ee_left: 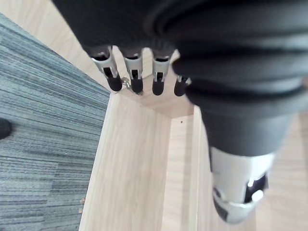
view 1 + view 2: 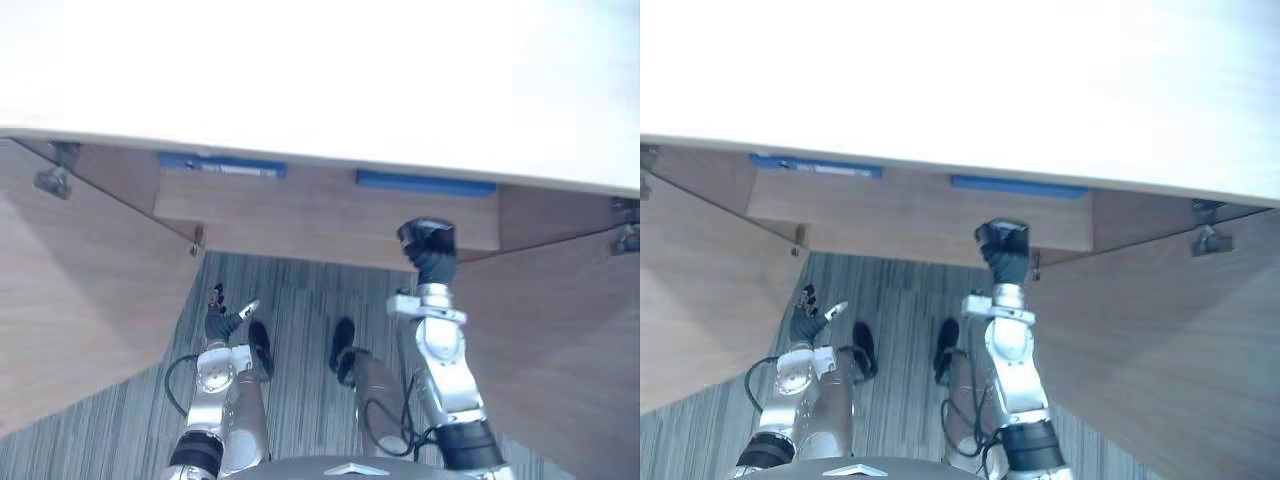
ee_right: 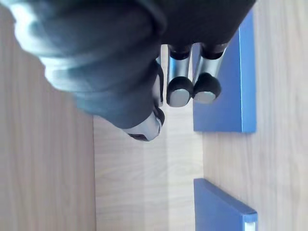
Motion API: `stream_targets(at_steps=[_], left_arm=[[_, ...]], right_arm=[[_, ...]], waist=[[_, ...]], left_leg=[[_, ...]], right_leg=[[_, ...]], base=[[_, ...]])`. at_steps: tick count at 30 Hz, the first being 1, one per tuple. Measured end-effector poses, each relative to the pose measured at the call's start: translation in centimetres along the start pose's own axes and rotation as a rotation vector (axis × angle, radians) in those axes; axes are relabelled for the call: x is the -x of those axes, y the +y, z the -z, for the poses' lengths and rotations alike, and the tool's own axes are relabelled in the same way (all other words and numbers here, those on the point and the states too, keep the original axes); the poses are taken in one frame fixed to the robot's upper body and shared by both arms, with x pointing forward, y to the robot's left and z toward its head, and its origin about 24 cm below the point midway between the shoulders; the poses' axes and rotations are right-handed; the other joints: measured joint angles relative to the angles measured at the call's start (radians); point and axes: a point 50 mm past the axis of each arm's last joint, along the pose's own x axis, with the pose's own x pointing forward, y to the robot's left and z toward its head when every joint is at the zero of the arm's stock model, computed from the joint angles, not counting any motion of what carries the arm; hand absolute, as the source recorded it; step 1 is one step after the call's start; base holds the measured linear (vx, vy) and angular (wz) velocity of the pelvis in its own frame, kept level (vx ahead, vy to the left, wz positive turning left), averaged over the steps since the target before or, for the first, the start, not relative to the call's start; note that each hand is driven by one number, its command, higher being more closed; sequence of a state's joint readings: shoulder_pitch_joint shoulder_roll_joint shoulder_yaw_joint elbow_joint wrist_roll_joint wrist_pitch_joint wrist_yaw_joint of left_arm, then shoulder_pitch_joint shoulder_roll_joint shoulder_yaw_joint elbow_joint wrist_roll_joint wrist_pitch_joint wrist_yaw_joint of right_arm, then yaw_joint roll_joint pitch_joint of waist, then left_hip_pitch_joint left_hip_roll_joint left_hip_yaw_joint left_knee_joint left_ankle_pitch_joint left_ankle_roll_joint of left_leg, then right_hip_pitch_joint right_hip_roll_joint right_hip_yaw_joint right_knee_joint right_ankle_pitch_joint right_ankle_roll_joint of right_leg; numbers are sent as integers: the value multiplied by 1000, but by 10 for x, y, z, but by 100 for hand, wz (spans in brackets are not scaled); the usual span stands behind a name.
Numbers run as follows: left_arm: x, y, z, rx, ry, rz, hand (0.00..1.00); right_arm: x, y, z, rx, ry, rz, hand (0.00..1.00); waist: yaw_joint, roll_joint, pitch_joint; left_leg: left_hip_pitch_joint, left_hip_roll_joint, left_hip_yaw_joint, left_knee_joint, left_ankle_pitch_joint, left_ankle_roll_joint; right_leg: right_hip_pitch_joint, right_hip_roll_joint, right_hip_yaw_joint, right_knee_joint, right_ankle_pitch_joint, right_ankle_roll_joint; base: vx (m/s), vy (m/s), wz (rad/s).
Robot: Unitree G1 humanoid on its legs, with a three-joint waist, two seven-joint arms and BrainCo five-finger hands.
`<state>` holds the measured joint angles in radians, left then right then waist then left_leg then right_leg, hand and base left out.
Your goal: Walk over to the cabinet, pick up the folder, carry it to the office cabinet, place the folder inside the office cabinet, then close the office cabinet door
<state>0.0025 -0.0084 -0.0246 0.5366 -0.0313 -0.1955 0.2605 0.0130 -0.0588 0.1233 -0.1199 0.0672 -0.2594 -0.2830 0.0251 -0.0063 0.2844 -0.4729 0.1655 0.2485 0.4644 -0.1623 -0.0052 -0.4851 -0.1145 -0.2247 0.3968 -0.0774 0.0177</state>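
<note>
Before the open wood-grain cabinet [image 2: 330, 215], the right hand [image 2: 428, 242] — fingers closed, empty — hovers near the right-hand flat blue folder [image 2: 425, 183], which a clumsy reach could shove deeper.

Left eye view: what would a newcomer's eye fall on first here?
Two blue folders sit on the wooden shelf under the white cabinet top, between two open doors. The closed right hand is raised before the right one; the left hand hangs low.

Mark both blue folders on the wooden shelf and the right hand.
Left blue folder [image 2: 222, 166]: left eye view, middle of edge.
Right blue folder [image 2: 425, 183]: left eye view, middle of edge.
Right hand [image 2: 428, 242]: left eye view, dark cover.
</note>
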Motion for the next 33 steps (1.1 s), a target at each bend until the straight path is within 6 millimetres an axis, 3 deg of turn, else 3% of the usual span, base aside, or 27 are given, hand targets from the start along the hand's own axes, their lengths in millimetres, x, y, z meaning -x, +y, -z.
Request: stream_targets(at_steps=[3, 6, 12, 13, 18, 20, 21, 25, 33], left_arm=[[6, -1, 24, -79, 90, 51, 0], [10, 6, 43, -138, 169, 63, 0], [22, 22, 68, -210, 270, 46, 0], [26, 26, 73, -213, 296, 35, 0], [40, 35, 95, -254, 401, 22, 0], [45, 38, 100, -263, 433, 16, 0], [51, 44, 108, -262, 480, -3, 0], [57, 49, 115, -270, 516, -13, 0], [63, 53, 123, -280, 575, -14, 0]], right_arm=[[17, 5, 46, 73, 201, -65, 100], [35, 3, 88, 232, 382, -142, 100], [78, -15, 140, 452, 674, -213, 100], [86, -20, 146, 471, 727, -208, 0], [118, -49, 167, 525, 943, -133, 0], [125, -54, 169, 529, 982, -119, 0], [139, -63, 172, 531, 1045, -87, 0], [163, -76, 175, 510, 1156, -16, 0], [180, -93, 175, 443, 1234, 133, 0]], waist=[[-13, 3, -45], [-18, 4, -49], [-24, 2, -111], [-24, 1, -122], [-25, -9, -154], [-28, -13, -159], [-29, -22, -178], [-28, -30, -194], [-35, -29, -209]], left_leg=[[76, -20, 7, -104, 40, -4], [174, -42, 27, -201, 74, -2], [310, -85, 39, -313, 106, 0], [334, -92, 46, -328, 109, 1], [426, -127, 39, -419, 133, -15], [441, -139, 22, -441, 138, -16], [464, -150, 8, -478, 146, -19], [529, -166, -3, -542, 165, -16], [580, -185, 0, -549, 159, -4]], right_leg=[[88, 20, 7, -138, 63, 11], [208, 37, 22, -305, 144, 19], [343, 32, 43, -434, 203, 37], [363, 30, 51, -448, 210, 38], [412, 14, 78, -478, 212, 48], [419, 10, 80, -481, 212, 49], [425, 4, 87, -483, 211, 50], [457, 2, 94, -484, 206, 57], [501, -8, 112, -482, 197, 75]], base=[[114, 4, -5], [95, 23, -16], [38, 28, -7], [-3, 41, -14], [-47, 38, -12], [-55, 44, -11], [-59, 58, -7], [-4, 36, -5], [17, 23, -4]])
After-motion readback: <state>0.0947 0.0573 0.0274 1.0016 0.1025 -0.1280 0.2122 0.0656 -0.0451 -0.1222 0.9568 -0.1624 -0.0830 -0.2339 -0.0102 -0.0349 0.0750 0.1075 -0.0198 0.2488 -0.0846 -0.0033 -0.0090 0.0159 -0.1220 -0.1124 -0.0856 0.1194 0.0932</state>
